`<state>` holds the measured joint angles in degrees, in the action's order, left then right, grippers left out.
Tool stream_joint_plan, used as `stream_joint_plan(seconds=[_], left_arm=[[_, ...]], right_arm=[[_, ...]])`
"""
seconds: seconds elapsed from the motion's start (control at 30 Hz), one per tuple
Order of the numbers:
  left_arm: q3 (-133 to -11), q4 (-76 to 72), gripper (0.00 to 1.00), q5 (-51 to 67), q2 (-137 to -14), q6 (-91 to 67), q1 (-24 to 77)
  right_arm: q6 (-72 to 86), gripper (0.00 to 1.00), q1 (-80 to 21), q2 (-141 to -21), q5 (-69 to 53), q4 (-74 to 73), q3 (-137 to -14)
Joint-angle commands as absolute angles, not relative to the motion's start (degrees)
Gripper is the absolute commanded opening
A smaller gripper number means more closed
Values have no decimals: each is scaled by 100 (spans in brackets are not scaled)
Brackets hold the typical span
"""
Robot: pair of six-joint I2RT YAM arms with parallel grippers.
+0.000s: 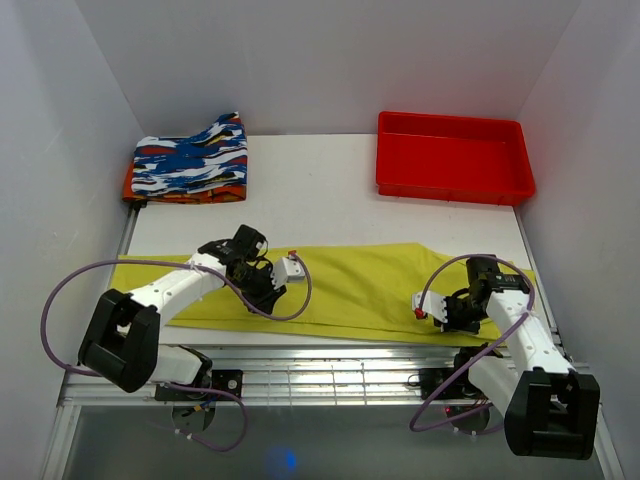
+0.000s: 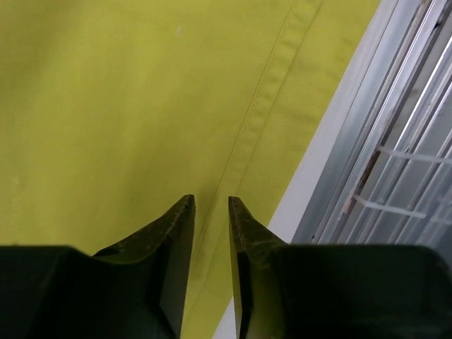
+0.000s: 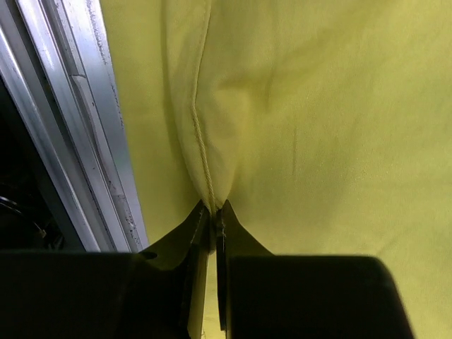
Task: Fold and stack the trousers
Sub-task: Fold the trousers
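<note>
The yellow-green trousers lie flat and lengthwise across the near part of the table. My left gripper is down on their left half near the front edge. In the left wrist view its tips stand a narrow gap apart, astride a stitched seam, and the cloth between them lies flat. My right gripper is at the right end of the trousers. Seen from the right wrist, it is shut on a raised fold of the cloth along a seam.
A folded blue, white, black and orange patterned garment lies at the back left. A red tray stands at the back right. A metal rail runs along the table's near edge, close to both grippers; the rail and the rail show beside the cloth.
</note>
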<state>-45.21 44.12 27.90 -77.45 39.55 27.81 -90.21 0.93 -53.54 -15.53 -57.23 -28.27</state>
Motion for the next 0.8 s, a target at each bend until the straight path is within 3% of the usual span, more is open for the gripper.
stream_joint_plan(seconds=[0.0, 0.63, 0.73, 0.77], left_arm=[[-4202, 4219, 36, 2409, -7436, 4455, 2891], [-3375, 3693, 18, 1416, -7400, 5300, 2892], [-3480, 3569, 10, 1450, -7558, 5204, 2900], [-3559, 3577, 3, 1511, -7680, 5160, 2892]], right_arm=[[-8807, 8, 62, -5616, -1564, -5810, -3128], [-8315, 8, 62, -6845, -1310, -4624, -3357], [-8209, 8, 62, -7144, -1283, -4307, -3471], [-8157, 8, 62, -7215, -1283, -4254, -3637]])
